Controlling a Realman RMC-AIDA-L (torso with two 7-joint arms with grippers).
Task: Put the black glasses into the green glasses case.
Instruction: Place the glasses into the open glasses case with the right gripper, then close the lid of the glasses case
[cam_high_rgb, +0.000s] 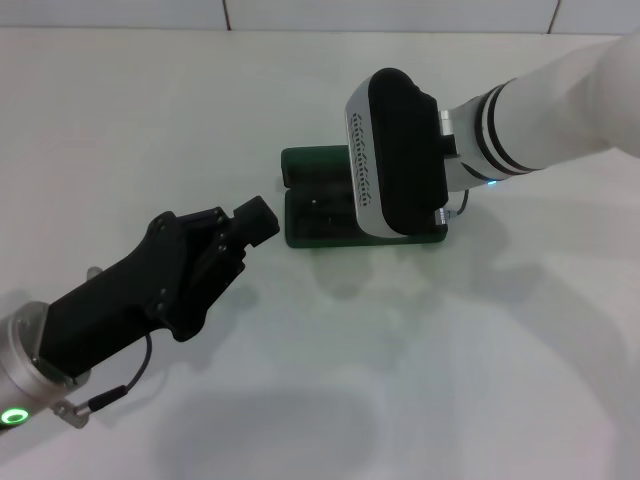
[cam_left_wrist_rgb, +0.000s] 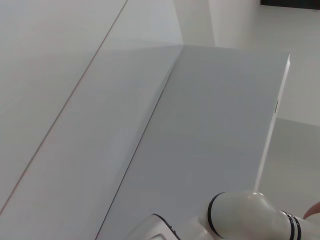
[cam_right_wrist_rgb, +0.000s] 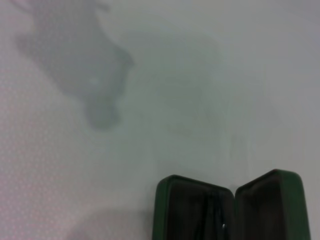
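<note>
Nearest the head camera, the left gripper (cam_high_rgb: 258, 222), a black angular assembly on a silver-cuffed arm with a green ring light, hangs above the white matte table (cam_high_rgb: 420, 370), its blunt tip aimed toward the case; whether its fingers are spread or pressed together cannot be made out. Beyond it, mid-table, lies the green glasses case (cam_high_rgb: 312, 205), a dark green rounded-corner hard shell standing open, though much of it is covered from above. The right gripper (cam_high_rgb: 395, 160), seen only as a bulky black-and-silver wrist housing on a white arm with black bands, sits directly over the case and hides its own fingers, so their state cannot be told either. The right wrist view looks down into the open case (cam_right_wrist_rgb: 190, 210), both dark-lined halves cut off at the frame edge, with a slim dark shape in the hinge fold that may be the black glasses (cam_right_wrist_rgb: 216, 220), too dim to confirm. The left wrist view shows only pale wall panels (cam_left_wrist_rgb: 100, 125) and part of the white right arm (cam_left_wrist_rgb: 245, 217).
</note>
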